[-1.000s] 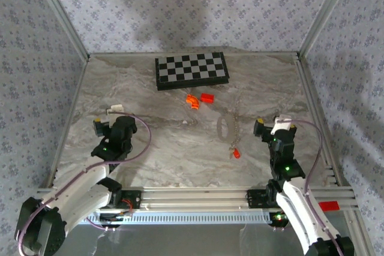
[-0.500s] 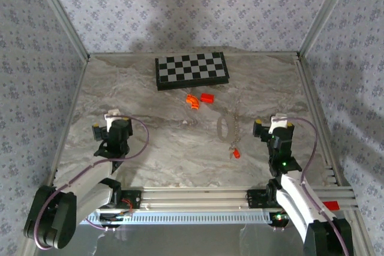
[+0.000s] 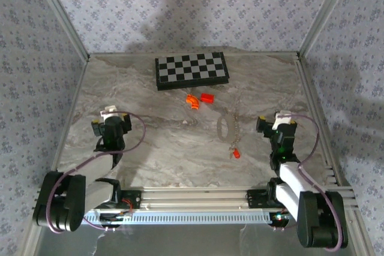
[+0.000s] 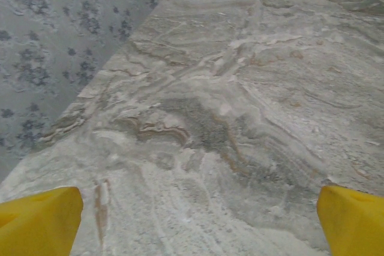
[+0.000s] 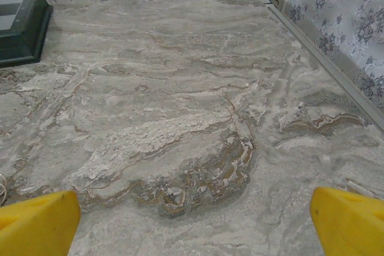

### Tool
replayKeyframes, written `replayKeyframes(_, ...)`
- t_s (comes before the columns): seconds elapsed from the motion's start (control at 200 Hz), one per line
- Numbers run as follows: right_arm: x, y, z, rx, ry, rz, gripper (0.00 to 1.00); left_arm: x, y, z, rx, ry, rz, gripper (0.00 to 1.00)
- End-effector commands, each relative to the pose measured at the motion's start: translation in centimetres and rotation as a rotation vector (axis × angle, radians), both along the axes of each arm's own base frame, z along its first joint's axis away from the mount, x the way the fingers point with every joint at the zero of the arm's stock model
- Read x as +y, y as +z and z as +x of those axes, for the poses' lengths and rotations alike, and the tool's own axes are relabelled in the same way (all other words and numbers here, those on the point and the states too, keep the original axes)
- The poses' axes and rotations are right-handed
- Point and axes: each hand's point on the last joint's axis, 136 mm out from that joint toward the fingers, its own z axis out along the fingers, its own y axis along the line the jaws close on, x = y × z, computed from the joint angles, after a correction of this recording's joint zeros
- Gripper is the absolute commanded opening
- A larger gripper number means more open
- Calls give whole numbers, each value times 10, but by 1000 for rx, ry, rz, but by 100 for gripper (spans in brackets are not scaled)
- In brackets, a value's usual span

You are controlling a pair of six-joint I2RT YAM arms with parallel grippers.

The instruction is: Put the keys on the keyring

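Key (image 3: 236,154): tiny, red-orange, on the near side of the checkerboard (image 3: 192,70), off its right end.
Keyring (image 3: 224,128): pale loop, between checkerboard and Key.
Left gripper (image 3: 110,118): fingers wide apart, empty, near side of checkerboard's left end.
Right gripper (image 3: 276,123): fingers wide apart, empty, past checkerboard's right end.

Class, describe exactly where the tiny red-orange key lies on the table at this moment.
In the top external view the key lies on the table right of centre, just on the near side of the pale keyring and left of the right gripper.
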Motion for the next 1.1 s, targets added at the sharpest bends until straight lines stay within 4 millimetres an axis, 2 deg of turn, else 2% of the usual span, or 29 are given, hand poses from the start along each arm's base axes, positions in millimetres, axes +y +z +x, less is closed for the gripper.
replayKeyframes(0.0,0,18,15,-84,18,7,100,-5,24,22,-102,-24,-29,99)
replayKeyframes(0.16,-2,17,29,-96,24,30,100,1,23,32,-119,3,-50,99)
replayKeyframes(0.38,-7,16,43,-101,24,53,100,-1,22,43,-103,-18,-28,100)
replayKeyframes(0.555,-9,5,58,-87,28,68,100,3,24,47,-122,-22,4,100)
replayKeyframes(0.705,-8,-3,65,-66,44,60,99,11,15,48,-173,-14,-13,100)
replayKeyframes(0.86,-8,-13,67,-61,40,63,100,6,10,57,-132,-43,-10,100)
replayKeyframes(1.094,-10,-14,76,-15,-1,23,99,8,5,63,-102,-56,-42,100)
